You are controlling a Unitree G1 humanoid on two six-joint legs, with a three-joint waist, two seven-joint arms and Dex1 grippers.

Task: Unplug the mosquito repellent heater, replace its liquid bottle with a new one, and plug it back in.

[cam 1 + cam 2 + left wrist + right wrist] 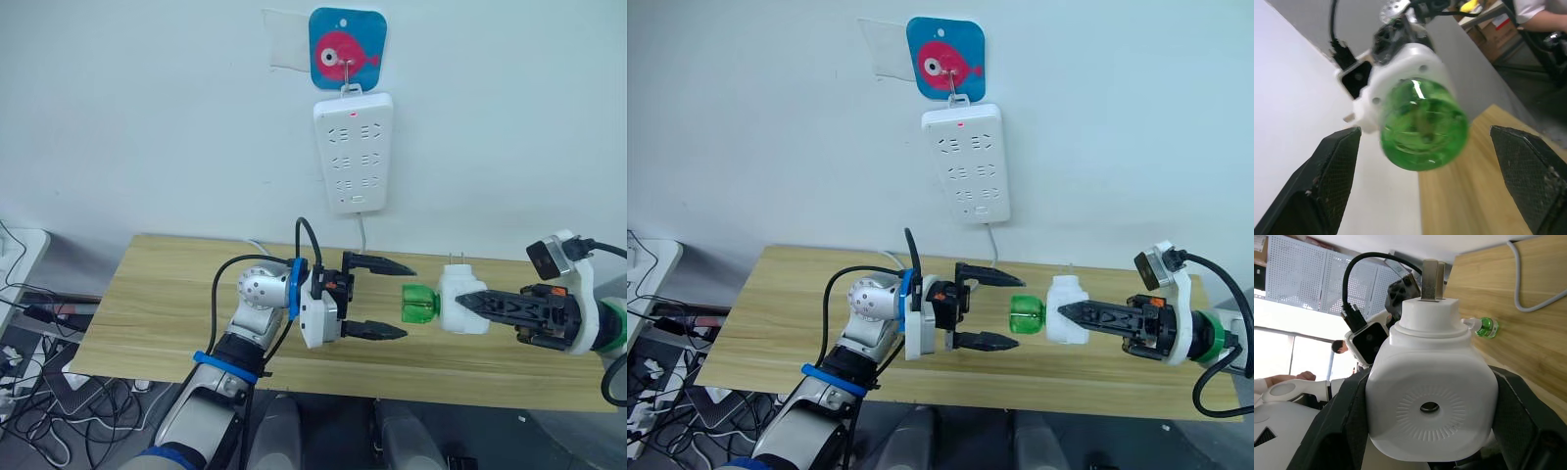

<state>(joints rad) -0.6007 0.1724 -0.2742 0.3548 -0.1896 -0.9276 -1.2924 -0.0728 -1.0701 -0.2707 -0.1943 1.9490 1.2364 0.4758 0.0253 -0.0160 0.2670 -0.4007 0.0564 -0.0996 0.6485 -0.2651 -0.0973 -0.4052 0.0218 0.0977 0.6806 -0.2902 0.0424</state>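
**A:** Any writing or brand you can read?

**B:** None that I can make out. The white mosquito repellent heater [460,301] has no legible mark; in the right wrist view its face bears only a moulded ring of fine ribs around a small hole. The nearest thing to a label is a blue card with a pink fish [347,48] on the wall, with no words on it.

**A:** The jaws, then, nearest first.

**B:** The left gripper [385,299] stands wide open over the wooden table [157,294], holding nothing. Its two black fingers [1332,174] lie either side of the green liquid bottle [419,303], apart from it; the bottle's end sits just in front of the fingertips.

**A:** And the other one?

**B:** The right gripper [475,303] is closed around the heater, one finger on each flank, gripping it above the table. The green bottle sticks out of the heater towards the left gripper, and the two metal prongs [1430,278] point upward.

**A:** Further back?

**B:** A second small green bottle [1485,327] lies on the table. Beyond, a white power strip [354,152] hangs on the wall under the fish card, a red light lit near its top.
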